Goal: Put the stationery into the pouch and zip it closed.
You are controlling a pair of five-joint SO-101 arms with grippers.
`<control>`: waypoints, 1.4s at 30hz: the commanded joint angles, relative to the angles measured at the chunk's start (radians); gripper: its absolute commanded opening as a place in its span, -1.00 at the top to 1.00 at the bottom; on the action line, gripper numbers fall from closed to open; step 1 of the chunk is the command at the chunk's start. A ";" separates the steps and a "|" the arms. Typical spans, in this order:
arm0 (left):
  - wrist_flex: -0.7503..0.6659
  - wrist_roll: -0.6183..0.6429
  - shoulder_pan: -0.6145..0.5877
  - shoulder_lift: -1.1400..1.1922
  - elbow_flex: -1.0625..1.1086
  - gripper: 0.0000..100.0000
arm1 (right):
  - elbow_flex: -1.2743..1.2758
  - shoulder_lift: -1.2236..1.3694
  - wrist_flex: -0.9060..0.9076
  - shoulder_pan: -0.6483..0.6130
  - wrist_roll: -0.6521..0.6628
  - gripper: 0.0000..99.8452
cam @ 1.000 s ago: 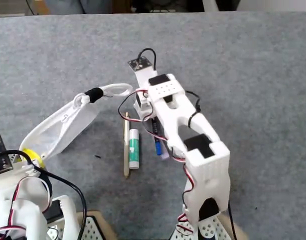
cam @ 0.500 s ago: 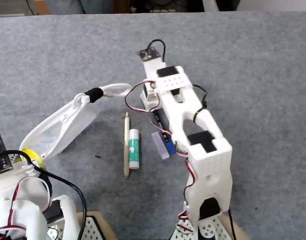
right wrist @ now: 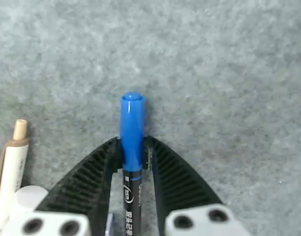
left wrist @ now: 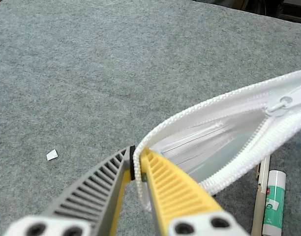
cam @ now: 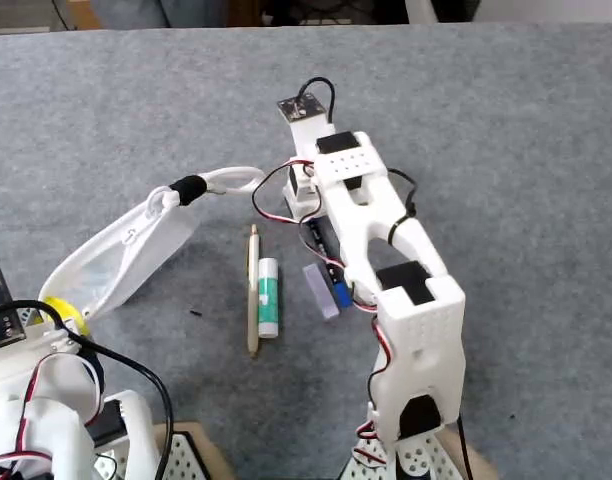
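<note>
right gripper (right wrist: pixel 132 143) is pinching the blue marker (right wrist: pixel 132 115) near the glue stick (cam: pixel 269 297). left gripper (left wrist: pixel 136 156) is clamped on the pouch (left wrist: pixel 224 145) rim, mouth open. i'd swing the marker over end-first, aim along the opening, then release.

One pouch (cam: pixel 126 250), one glue stick (cam: pixel 269 297), one beige pen (cam: pixel 252 290), one blue marker (right wrist: pixel 132 132) and one pale block (cam: pixel 318 288) are showing at the desk (cam: pixel 506 120). Two end effectors are showing: the left end effector (left wrist: pixel 135 164) and the right end effector (right wrist: pixel 132 147).
</note>
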 commanded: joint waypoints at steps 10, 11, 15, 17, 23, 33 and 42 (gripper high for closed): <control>-0.002 0.003 -0.013 0.008 0.007 0.95 | -0.278 -0.318 0.175 0.011 -0.003 0.98; -0.002 0.003 -0.013 0.008 0.007 0.95 | -0.298 -0.364 0.193 0.008 -0.003 0.98; -0.002 0.003 -0.013 0.008 0.007 0.95 | -0.352 -0.559 0.219 -0.032 -0.009 0.98; -0.002 0.003 -0.013 0.008 0.007 0.95 | -0.358 -0.664 0.215 -0.094 -0.002 0.98; -0.002 0.003 -0.013 0.008 0.007 0.95 | -0.335 -0.928 0.121 -0.394 0.000 0.98; -0.002 0.003 -0.013 0.008 0.007 0.95 | -0.197 -1.033 -0.146 -0.643 0.051 0.98; -0.002 0.003 -0.013 0.008 0.007 0.95 | -0.186 -1.020 -0.394 -0.715 -0.018 0.98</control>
